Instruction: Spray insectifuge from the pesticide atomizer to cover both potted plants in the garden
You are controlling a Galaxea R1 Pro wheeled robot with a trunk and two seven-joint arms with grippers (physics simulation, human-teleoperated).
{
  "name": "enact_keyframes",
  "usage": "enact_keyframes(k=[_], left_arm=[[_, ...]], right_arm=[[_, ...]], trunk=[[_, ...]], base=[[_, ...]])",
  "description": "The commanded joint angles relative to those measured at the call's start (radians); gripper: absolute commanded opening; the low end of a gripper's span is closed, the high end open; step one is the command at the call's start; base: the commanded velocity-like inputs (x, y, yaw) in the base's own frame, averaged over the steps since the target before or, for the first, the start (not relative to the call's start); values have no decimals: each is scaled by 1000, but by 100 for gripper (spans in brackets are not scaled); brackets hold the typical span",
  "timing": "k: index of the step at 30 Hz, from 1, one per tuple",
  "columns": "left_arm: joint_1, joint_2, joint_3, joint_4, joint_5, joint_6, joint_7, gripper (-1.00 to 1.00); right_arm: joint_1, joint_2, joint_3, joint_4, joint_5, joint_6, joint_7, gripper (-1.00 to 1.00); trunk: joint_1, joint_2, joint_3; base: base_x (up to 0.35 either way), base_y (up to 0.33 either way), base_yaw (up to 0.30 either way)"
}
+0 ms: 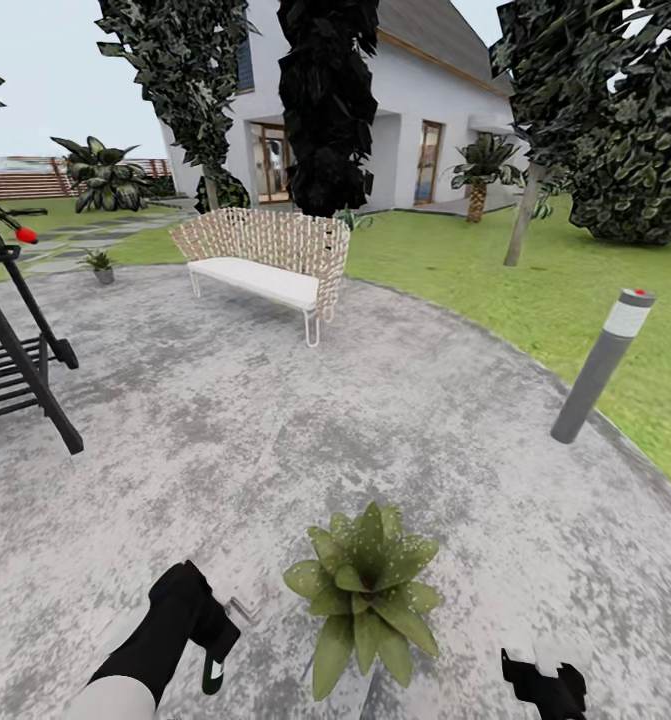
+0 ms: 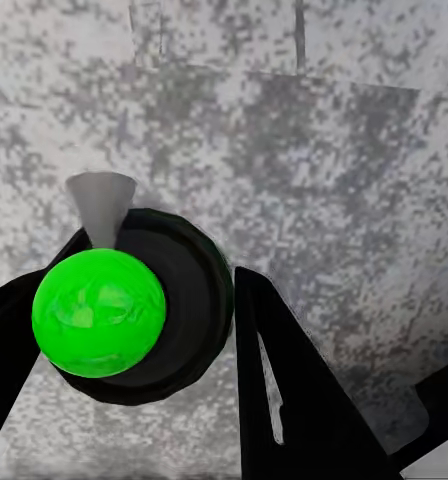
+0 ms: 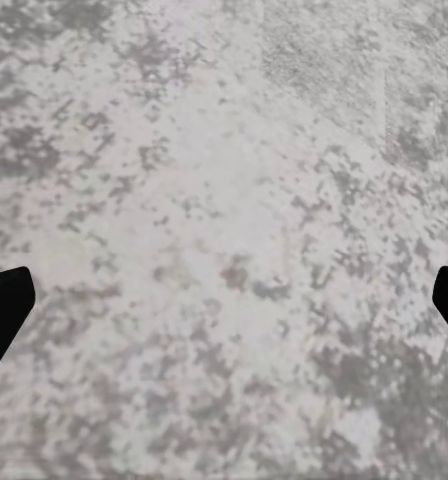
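The left gripper [image 2: 134, 330] is clamped around the spray bottle [image 2: 149, 310], held between its fingers [image 2: 284, 390] just beside the potted plant [image 1: 367, 588], while the right gripper [image 1: 547, 690] hangs spread apart over the patio [image 1: 325, 420].

No text, label, brand, number or sign can be read on anything here.

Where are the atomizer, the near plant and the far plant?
atomizer [image 2: 99, 312]: left wrist view, on its bright green cap.
near plant [image 1: 367, 580]: head view, on the middle leaves of the rosette.
far plant [image 1: 100, 262]: head view, on its leaves above the pot.
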Motion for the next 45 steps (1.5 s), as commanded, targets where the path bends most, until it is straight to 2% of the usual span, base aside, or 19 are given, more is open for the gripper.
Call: enact_keyframes(k=[1,14,24,34,38,41,45], left_arm=[[-1,-1,4,-1,-8,4,-8,-100],[-1,-1,2,-1,-14,5,-7,-100],[-1,-1,2,-1,-14,6,-7,-100],[-1,-1,2,-1,-13,6,-8,-100],[-1,-1,3,-1,-13,6,-8,-100],[-1,-1,3,-1,-14,6,-8,-100],[-1,-1,3,-1,-14,6,-8,-100]], right_arm=[[-1,0,-5,2,11,-4,-5,100],[-1,0,-5,2,11,-4,-5,100],[-1,0,-5,2,11,-4,-5,100],[-1,0,-5,2,11,-4,-5,100],[-1,-3,-6,2,11,-4,-5,100],[-1,-21,-5,2,11,-4,-5,100],[-1,-16,-5,3,11,-4,-5,100]], trunk=[[0,0,-1],[0,0,-1],[0,0,-1],[0,0,-1],[0,0,-1],[0,0,-1],[0,0,-1]], base=[[55,-44,113],[186,-193,44],[-158,-206,272],[-20,-11,273],[0,0,60],[0,0,3],[0,0,0]])
